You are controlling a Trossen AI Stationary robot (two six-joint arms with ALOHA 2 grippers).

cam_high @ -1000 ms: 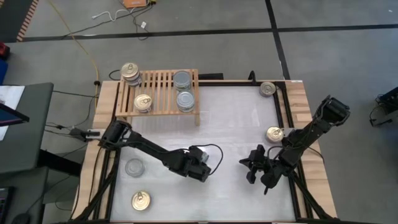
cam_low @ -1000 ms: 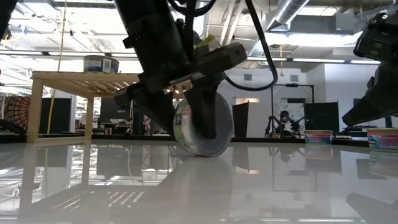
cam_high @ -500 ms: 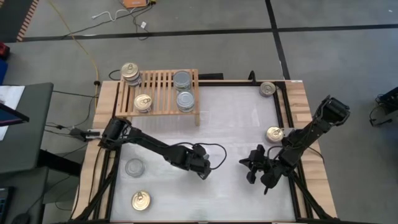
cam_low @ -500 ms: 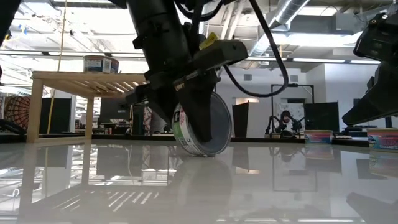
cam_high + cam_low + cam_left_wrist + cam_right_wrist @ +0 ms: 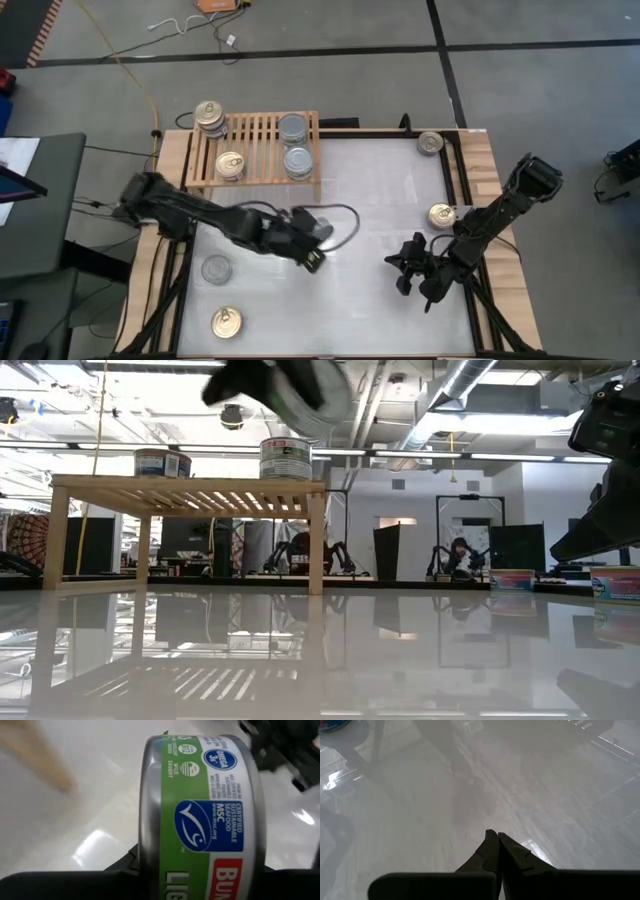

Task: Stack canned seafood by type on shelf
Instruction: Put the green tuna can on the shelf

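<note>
Left wrist view: left pincer [image 5: 200, 885] is clamped on a green-label tin [image 5: 200, 815], held on edge, rim toward the camera. High view puts that pincer [image 5: 312, 240] over the counter [image 5: 380, 200], just in front of the shelf [image 5: 255, 150]. The shelf already carries silver-top tins [image 5: 296, 145] at its right end and gold-top tins [image 5: 212, 118] at its left. More tins sit loose on the counter: a silver-top [image 5: 216, 269], a gold-top [image 5: 226, 322], two more [image 5: 441, 215] by the right arm.

Risks, as I judge them:
- Tin is on edge; released like that it would probably roll off the slats instead of stacking.
- Coming in low could clip the shelf's front rail or knock the silver stack.

Low view shows the carried tin [image 5: 305, 395] already above shelf-top height; the overhead can't give height. Only the wrist view shows the label.

Right pincer [image 5: 495, 842] is closed and empty, parked over the counter's right side.
</note>
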